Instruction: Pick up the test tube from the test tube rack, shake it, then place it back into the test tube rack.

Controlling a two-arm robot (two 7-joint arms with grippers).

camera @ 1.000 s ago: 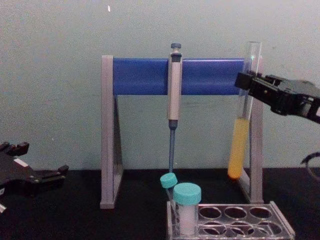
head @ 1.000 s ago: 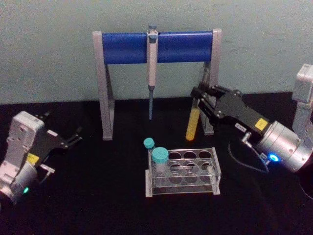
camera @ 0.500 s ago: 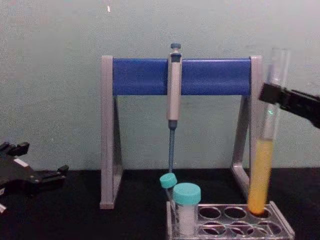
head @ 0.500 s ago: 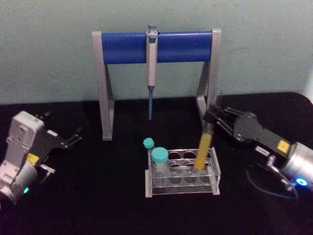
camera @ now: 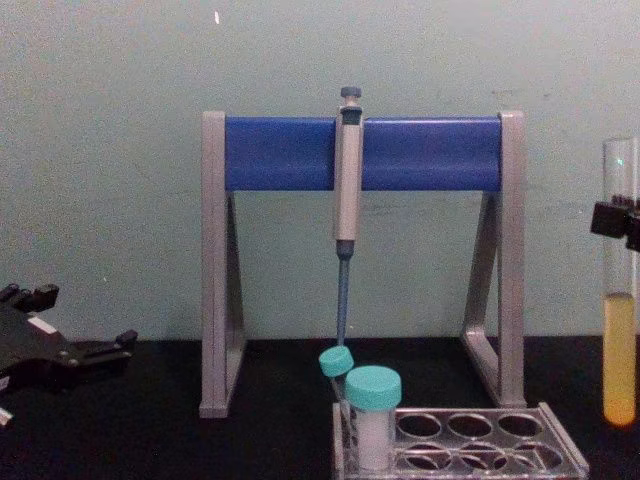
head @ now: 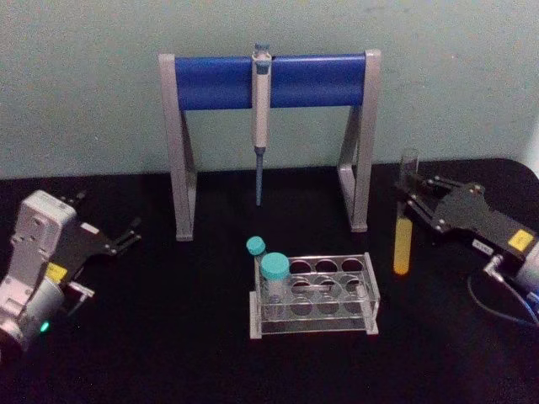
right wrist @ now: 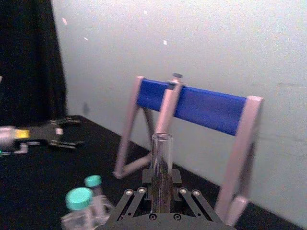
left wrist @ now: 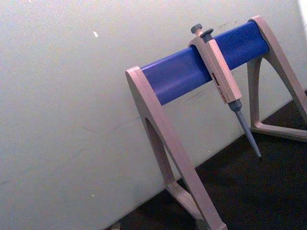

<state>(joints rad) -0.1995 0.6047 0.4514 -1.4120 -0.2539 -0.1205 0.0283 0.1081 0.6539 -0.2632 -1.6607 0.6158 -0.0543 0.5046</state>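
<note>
Currently in hand: judging by the pose, the shaking step or its very end, since the test tube [head: 405,220] is out of the test tube rack [head: 370,290] and in the air.
Right gripper [head: 413,200]: jaws clenched on the clear upper part of the tube, below its open mouth; the right wrist view shows the glass rising upright between them.
Tube position: to the right of the rack and apart from it, roughly upright, with the yellow liquid settled in the lower part and the round bottom hanging clear of the black table.
Rack: low on the table in front of the pipette stand [head: 269,80], with two teal-capped vials [head: 275,269] at its left end and the other holes open.
Left gripper [head: 126,236]: parked at the far left near the table, fingers apart and holding nothing.
Next move calls for: carrying the tube leftward over an open hole, keeping it vertical so its bottom centres on the opening, lowering it until it seats, then loosening the jaws.
Risk: a tilted approach could likely catch the rack's rim and nudge the light rack.
</note>
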